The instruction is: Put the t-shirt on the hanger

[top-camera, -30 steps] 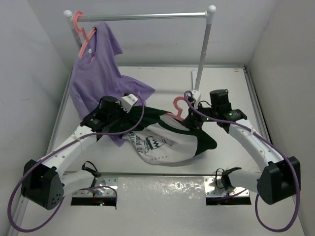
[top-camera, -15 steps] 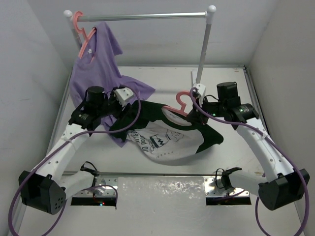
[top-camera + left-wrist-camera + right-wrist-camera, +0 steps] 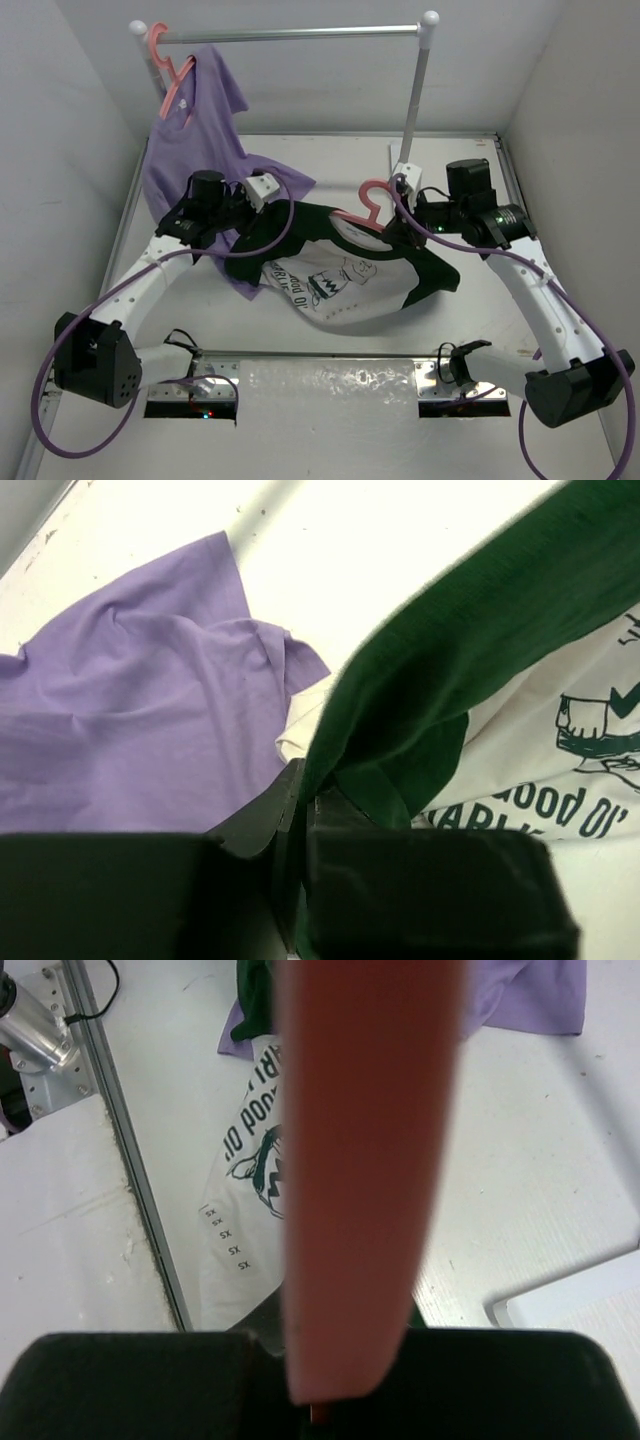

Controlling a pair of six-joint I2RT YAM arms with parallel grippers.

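As seen from above, t-shirt: spread print-up over the table between both arms, with the hanger at its collar.
Top view, left gripper: at the dark green sleeve.
Top view, right gripper: at the hanger's end.
Left wrist view, left gripper: jaws closed tight, pinching the green sleeve edge of the t-shirt, with a purple t-shirt just beside.
Right wrist view, right gripper: clamped on the hanger, with the t-shirt underneath.
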